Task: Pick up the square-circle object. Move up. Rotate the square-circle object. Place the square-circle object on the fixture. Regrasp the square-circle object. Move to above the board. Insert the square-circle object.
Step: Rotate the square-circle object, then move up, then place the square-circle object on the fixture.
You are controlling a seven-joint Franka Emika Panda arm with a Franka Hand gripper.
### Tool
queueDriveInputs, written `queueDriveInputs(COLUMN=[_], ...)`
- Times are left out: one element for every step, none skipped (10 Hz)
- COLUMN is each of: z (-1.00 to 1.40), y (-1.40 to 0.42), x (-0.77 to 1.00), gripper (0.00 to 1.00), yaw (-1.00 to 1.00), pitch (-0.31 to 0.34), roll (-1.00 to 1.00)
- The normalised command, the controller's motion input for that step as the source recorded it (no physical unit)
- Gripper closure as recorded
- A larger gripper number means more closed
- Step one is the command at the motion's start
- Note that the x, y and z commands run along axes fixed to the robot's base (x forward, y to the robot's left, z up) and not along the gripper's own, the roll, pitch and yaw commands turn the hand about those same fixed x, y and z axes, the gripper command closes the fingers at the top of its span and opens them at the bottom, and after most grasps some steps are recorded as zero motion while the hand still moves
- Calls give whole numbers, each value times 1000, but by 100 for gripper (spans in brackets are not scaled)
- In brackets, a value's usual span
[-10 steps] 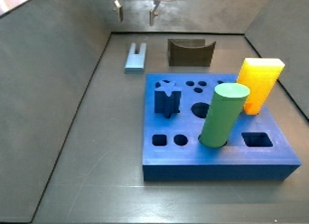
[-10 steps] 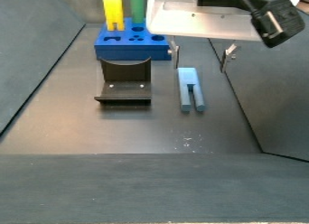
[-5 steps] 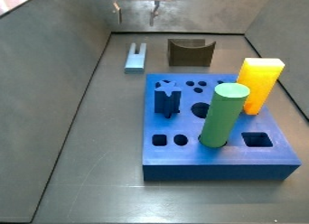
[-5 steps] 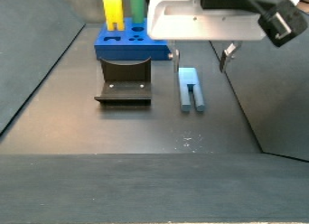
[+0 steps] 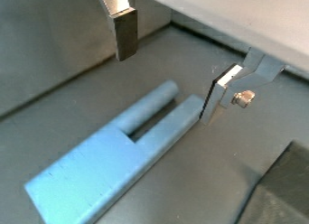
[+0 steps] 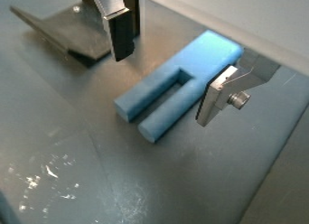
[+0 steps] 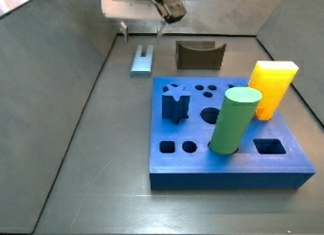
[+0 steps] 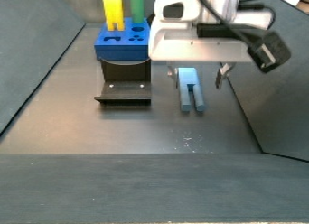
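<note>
The square-circle object (image 7: 140, 59) is a slim light blue peg lying flat on the dark floor (image 8: 190, 88). My gripper (image 7: 142, 32) hangs open just above it (image 8: 196, 76). In both wrist views the peg (image 5: 108, 155) (image 6: 182, 83) lies between the two fingers, one finger (image 5: 125, 36) to one side and the other finger (image 6: 219, 96) close by its edge, neither touching it. The fixture (image 7: 199, 55) (image 8: 125, 86) stands beside the peg. The blue board (image 7: 241, 165) (image 8: 126, 51) lies further along the floor.
A tall green cylinder (image 7: 236, 120), a yellow block (image 7: 272, 87) and a dark blue star-shaped piece (image 7: 175, 106) stand in the board. Grey walls (image 7: 76, 78) enclose the floor on both sides and at the back.
The gripper has come down from near the top of the enclosure to just above the peg, still open. The peg has not moved.
</note>
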Motion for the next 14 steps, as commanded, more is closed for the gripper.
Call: queueDriveInputs(z=[-853, -644, -564, -408, -294, 0, 833, 799, 699, 573, 431, 233, 1000, 1000], y=[4, 4, 4, 3, 3, 0, 0, -1, 2, 6, 9, 9, 0, 0], x=[52, 48, 46, 41, 38, 0, 0, -20, -26, -18, -15, -17, 0, 3], gripper=[0, 0, 0, 0, 0, 100, 100, 100, 100, 100, 100, 100, 100, 100], yaw=[-1, 12, 16, 21, 23, 0, 0, -1, -5, -10, -13, -18, 0, -1], pitch=[-28, -30, -36, -45, -47, 0, 0, 15, 31, 41, 48, 51, 0, -3], roll=[-58, -74, -79, -87, -94, 0, 0, -1, 5, 14, 23, 37, 0, 6])
